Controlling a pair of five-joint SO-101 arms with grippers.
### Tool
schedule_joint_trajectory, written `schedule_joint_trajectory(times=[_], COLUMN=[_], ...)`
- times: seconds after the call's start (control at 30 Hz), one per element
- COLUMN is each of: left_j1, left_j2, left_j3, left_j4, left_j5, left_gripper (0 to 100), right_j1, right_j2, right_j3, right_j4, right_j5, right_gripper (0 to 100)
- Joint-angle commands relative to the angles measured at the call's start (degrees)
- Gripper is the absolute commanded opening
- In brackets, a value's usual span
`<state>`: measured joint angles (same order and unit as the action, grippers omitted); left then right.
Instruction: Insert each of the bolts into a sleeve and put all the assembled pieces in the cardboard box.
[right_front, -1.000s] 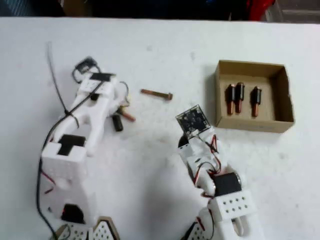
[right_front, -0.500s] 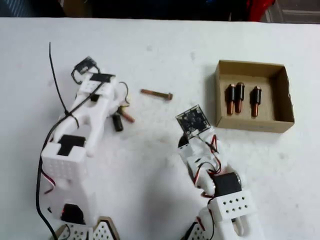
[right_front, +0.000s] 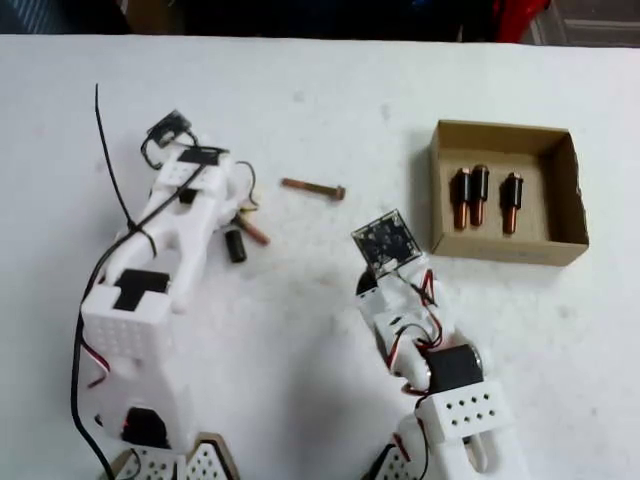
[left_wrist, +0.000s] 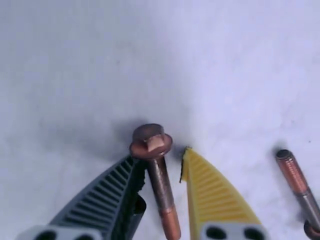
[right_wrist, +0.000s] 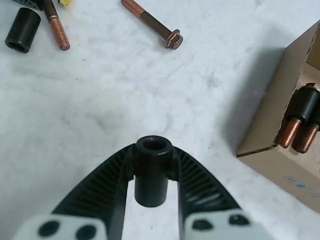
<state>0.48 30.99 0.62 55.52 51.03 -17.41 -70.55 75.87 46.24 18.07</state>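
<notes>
1. Left gripper (left_wrist: 160, 157), jaws apart, straddles a bolt (left_wrist: 151, 142) on the table (right_front: 300, 100).
2. Loose sleeve (right_front: 235, 245) lies just beside; second bolt (right_front: 313, 188) further right.
3. Right gripper (right_wrist: 152, 156) clamps a sleeve (right_wrist: 151, 175) near the box (right_front: 500, 250).
4. Three assembled pieces (right_front: 478, 195) lie inside it.

Three assembled pieces (right_front: 479, 192) lie in the cardboard box (right_front: 500, 248); two copper bolts (right_front: 313, 187) and a black sleeve (right_front: 235, 245) lie outside.
</notes>
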Motion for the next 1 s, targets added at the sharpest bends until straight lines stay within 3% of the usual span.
schedule_joint_trajectory(times=[0.0, 0.1, 0.23, 0.5, 0.73, 0.97], left_j1=[-2.33, -2.33, -2.51, -2.24, -0.40, 2.59], left_j2=[0.31, 0.40, 0.40, 0.31, 0.31, 0.31], left_j3=[-2.90, -2.73, -2.81, -4.31, -9.85, -13.54], left_j4=[-3.16, -3.16, -3.34, -3.69, -3.60, -3.60], left_j5=[0.44, 0.44, -0.35, -3.16, -18.90, -24.26], left_gripper=[15, 14, 2, 4, 4, 4], right_j1=[0.13, 0.13, 0.22, 0.13, 0.13, 0.13], right_j2=[-1.19, -1.19, -1.19, -1.19, -1.19, -1.19], right_j3=[0.09, 0.35, 0.35, 0.35, 0.35, 0.35], right_j4=[-1.36, -2.15, -2.15, -2.15, -2.24, -2.24], right_j5=[0.53, 0.53, 0.53, 0.53, 0.53, 0.53], right_gripper=[1.7, 1.7, 1.7, 1.7, 1.7, 1.7])
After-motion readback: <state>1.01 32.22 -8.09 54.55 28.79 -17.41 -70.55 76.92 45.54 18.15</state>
